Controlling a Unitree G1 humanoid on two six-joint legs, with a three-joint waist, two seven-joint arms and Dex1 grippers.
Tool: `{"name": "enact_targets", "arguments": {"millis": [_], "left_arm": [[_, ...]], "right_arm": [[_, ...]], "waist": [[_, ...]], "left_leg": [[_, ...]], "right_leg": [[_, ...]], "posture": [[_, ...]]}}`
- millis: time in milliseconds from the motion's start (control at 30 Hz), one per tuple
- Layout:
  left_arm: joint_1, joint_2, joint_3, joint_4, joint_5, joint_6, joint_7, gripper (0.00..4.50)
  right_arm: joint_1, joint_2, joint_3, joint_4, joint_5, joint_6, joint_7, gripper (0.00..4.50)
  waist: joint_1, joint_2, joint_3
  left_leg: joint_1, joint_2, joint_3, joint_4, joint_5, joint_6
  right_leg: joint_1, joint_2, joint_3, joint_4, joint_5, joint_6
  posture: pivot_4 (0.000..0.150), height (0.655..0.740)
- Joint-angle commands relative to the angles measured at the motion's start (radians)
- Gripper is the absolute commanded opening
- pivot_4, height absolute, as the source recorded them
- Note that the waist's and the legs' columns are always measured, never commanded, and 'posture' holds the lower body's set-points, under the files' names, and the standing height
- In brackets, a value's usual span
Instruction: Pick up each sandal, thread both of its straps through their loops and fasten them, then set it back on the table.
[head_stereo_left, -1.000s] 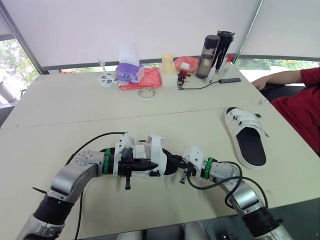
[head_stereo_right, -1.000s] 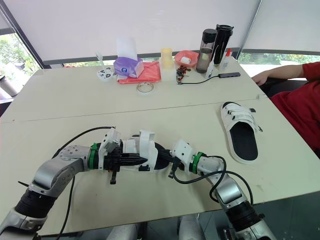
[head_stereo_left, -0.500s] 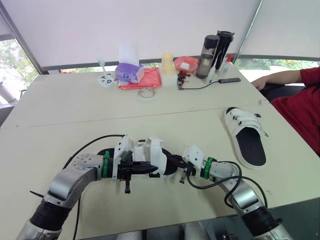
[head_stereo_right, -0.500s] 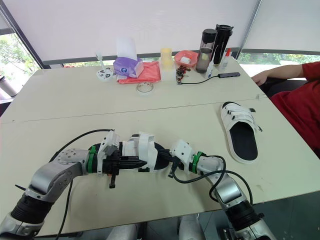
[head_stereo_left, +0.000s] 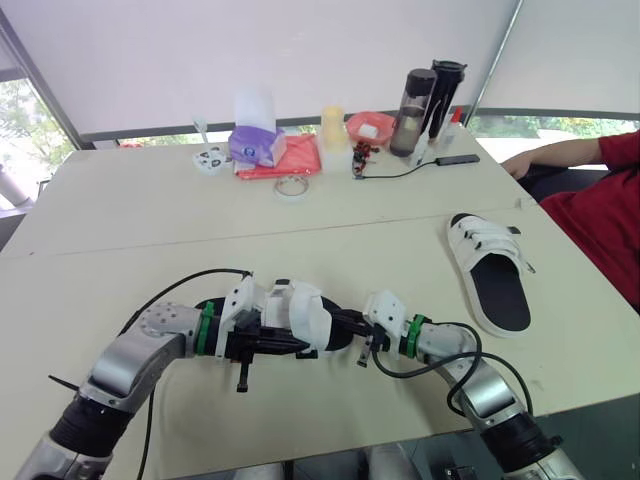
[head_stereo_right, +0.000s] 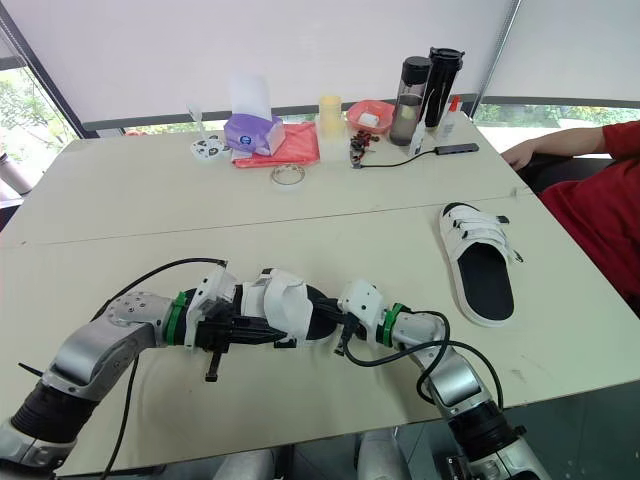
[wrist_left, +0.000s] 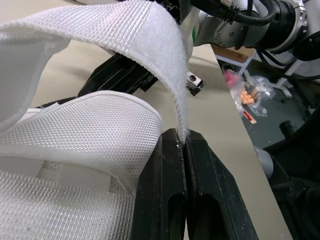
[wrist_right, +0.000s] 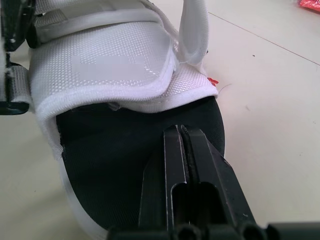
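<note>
"Where is the sandal?"

"At the near side of the table, lying crosswise between my arms, with the strapped front toward my left and the heel toward my right."

"And your jaws?"

"My left gripper is pressed together on the loose end of a strap. My right gripper is closed at the heel (I can't tell if it's gripping the rim)."

"Next?"

"I judge my left arm, being nearer, should feed the strap to its loop."

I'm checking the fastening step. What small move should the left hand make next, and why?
Probably draw the strap gently across the sandal to take up slack. The left hand is shut on the strap, which arches loosely above the upper, and the right hand, shut, sits at the footbed.
</note>
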Motion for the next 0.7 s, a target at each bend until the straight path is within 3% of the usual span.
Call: {"name": "enact_targets", "arguments": {"millis": [33,100,400,700], "left_arm": [[-0.015,-0.017,0.026,0.040,0.001,0.050,0.044,1.80],[-0.036,-0.021,0.050,0.032,-0.041,0.101,0.048,2.79],[-0.108,-0.081,0.150,0.005,-0.199,0.266,0.112,2.79],[-0.160,-0.131,0.091,0.055,-0.130,0.254,0.147,2.79]], "right_arm": [[0.030,-0.018,0.001,0.116,-0.049,0.047,-0.022,0.00],[0.028,-0.018,0.001,0.117,-0.050,0.047,-0.021,0.00],[0.024,-0.017,0.005,0.123,-0.054,0.043,-0.016,0.00],[0.019,-0.010,0.010,0.130,-0.058,0.039,-0.022,0.00]], "waist": [[0.001,0.000,0.000],[0.002,0.000,0.000],[0.004,-0.001,0.001],[0.004,-0.002,0.001]], "left_leg": [[0.000,0.000,0.000,0.000,0.000,0.000],[0.000,0.000,0.000,0.000,0.000,0.000],[0.000,0.000,0.000,0.001,0.000,0.000],[0.000,-0.002,0.000,0.001,0.000,0.001]], "right_leg": [[0.000,0.000,0.000,0.000,0.000,0.000],[0.000,0.000,0.000,0.000,0.000,0.000],[0.001,0.000,-0.001,0.000,0.000,0.000],[0.005,0.002,-0.002,0.001,0.000,0.000]], "posture": [[0.150,0.7400],[0.150,0.7400],[0.150,0.7400],[0.150,0.7400]]}}
